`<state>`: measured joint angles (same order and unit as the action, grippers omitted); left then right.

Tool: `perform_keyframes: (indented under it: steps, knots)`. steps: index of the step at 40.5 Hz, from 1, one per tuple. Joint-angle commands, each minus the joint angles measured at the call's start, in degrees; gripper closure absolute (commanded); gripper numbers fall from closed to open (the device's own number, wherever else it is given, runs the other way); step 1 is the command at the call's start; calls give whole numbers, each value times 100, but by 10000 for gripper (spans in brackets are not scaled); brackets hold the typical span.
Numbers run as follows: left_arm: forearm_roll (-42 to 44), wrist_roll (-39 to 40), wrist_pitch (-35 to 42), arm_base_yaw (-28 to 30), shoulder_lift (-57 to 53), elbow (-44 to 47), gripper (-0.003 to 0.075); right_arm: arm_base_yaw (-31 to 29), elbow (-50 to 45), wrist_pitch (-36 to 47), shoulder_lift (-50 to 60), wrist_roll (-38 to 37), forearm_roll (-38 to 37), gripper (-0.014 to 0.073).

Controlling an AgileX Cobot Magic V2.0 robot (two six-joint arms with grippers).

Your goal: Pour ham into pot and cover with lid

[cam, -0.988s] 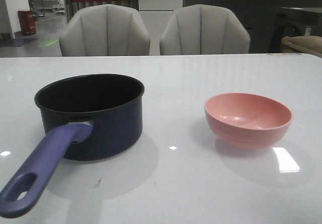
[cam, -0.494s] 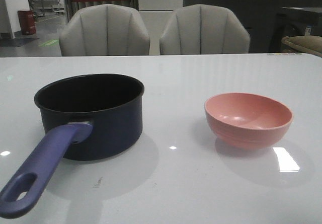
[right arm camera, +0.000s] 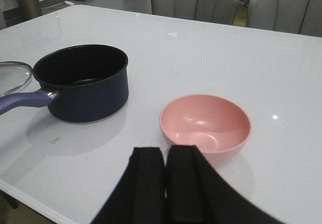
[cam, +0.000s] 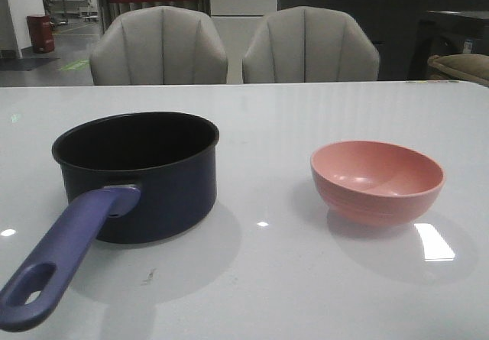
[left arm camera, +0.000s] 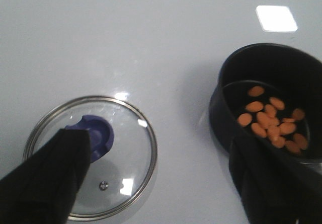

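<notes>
Left wrist view: round clear glass lid with steel rim and dark blue flared knob (left arm camera: 90, 156) lies flat on the white glossy tabletop (left arm camera: 151, 43), knob up. Left gripper (left arm camera: 166, 176) hangs over it, fingers spread wide; one dark finger (left arm camera: 48, 176) overlaps the lid's near side, right by the knob, the other (left arm camera: 271, 183) sits in front of the dark navy round saucepan (left arm camera: 269, 100). The knob lies off-centre, close against the first finger rather than midway in the gap. Small orange-pink ham pieces (left arm camera: 271, 121) already lie on the pot's black floor. Lid and pot are near each other but apart.

Right wrist view: right gripper (right arm camera: 165, 186), fingers pressed together and holding nothing, points toward the empty pink bowl (right arm camera: 205, 126), which rests just ahead of the fingers; pot further off, beyond the bowl to one side.

Judgement: pouring looks done; covering remains. Left arm is the nearer one. Coming move turns on centring the knob between the fingers before closing. The pot's long purple-blue handle (cam: 65, 252) points back toward the robot.
</notes>
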<state>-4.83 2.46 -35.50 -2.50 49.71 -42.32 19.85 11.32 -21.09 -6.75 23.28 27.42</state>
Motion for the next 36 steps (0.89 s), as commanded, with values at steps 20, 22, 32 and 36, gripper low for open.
perform_keyframes:
  steps: [20, 22, 32, 36]
  knots:
    - [-17, 130, -1062, 1277, 3140, -1513, 116, 3, 162, 410, -64, 57, 82, 456]
    - [-29, 130, -1102, 1277, 3325, -1610, 116, 3, 162, 410, -64, 57, 82, 456]
    - [-81, 130, -1102, 1277, 3987, -2070, 80, 3, 162, 410, -64, 57, 82, 456]
    - [-123, 130, -1151, 1277, 4188, -2244, 68, 3, 162, 410, -64, 57, 82, 456]
